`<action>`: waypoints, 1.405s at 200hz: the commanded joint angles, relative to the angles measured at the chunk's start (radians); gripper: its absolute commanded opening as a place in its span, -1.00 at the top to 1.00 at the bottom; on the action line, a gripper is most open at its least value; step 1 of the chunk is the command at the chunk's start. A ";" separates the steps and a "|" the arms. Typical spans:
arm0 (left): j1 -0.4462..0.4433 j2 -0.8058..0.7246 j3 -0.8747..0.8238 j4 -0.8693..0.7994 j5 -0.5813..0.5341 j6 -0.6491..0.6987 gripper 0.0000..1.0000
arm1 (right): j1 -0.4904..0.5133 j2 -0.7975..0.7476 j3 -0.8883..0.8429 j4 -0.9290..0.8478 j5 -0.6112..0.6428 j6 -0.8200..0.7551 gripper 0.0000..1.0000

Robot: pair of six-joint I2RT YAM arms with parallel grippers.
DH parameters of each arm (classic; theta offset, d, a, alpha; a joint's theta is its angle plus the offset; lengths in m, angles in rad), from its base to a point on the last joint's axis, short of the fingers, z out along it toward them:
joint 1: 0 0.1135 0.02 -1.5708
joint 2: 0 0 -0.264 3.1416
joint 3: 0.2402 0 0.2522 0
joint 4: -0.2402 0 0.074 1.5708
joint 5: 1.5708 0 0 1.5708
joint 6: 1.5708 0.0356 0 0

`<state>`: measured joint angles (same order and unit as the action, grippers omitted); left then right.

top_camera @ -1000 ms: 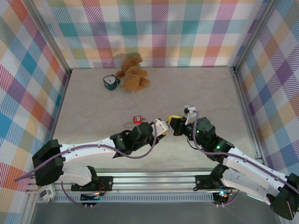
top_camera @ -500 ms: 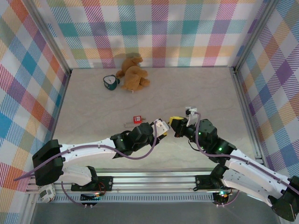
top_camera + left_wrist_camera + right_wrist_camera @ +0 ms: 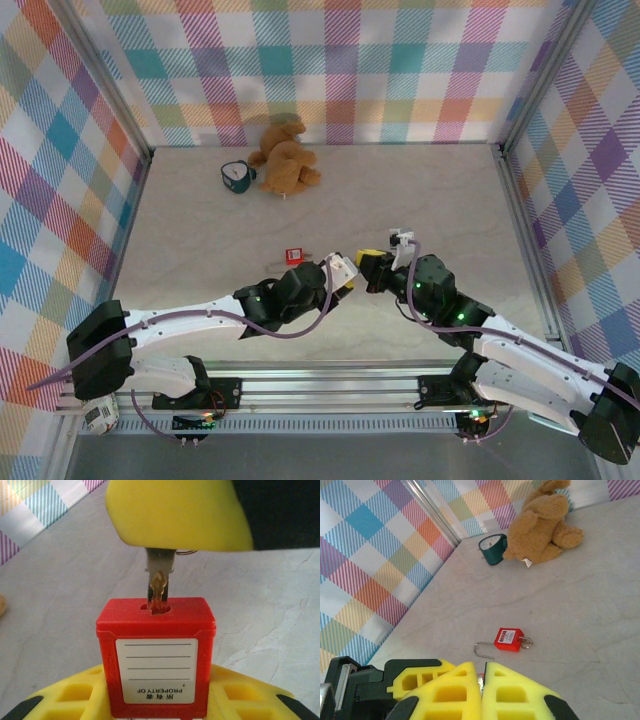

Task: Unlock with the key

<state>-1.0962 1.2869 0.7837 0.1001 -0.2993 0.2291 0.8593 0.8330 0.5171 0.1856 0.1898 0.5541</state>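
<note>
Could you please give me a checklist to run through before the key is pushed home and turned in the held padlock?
1. Right gripper holding the key: ok, shut on its head.
2. Left gripper holding the red padlock: ok, body upright in its grip.
3. Key lined up with the keyhole: ok, tip meets the slot.
4. Key fully seated: not ok, blade shows outside the slot.
5. Spare padlock out of the way: ok, lies apart from both grippers.
</note>
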 commanded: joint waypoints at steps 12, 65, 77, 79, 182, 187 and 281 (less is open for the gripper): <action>0.028 -0.104 0.031 0.161 0.036 -0.083 0.57 | 0.019 0.037 -0.045 -0.046 -0.083 -0.001 1.00; 0.044 -0.129 0.027 0.155 0.105 -0.078 0.60 | 0.020 0.073 -0.021 -0.083 -0.142 -0.015 1.00; 0.044 -0.126 0.029 0.156 0.104 -0.084 0.60 | 0.020 0.088 -0.004 -0.097 -0.145 -0.010 1.00; 0.044 -0.125 0.029 0.156 0.102 -0.085 0.61 | 0.020 0.091 0.000 -0.099 -0.143 -0.008 1.00; 0.050 -0.157 0.062 0.166 0.057 -0.141 0.65 | 0.106 0.241 0.077 -0.058 -0.158 0.029 1.00; 0.050 -0.157 0.068 0.162 0.062 -0.138 0.66 | 0.108 0.247 0.080 -0.061 -0.161 0.027 1.00; 0.036 -0.133 0.085 0.338 0.109 -0.119 0.74 | 0.112 0.209 0.063 -0.091 -0.236 0.020 1.00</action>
<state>-1.0512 1.1793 0.7620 -0.0021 -0.2516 0.1165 0.9176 1.0046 0.6125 0.2436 0.1707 0.5819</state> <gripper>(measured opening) 0.375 0.063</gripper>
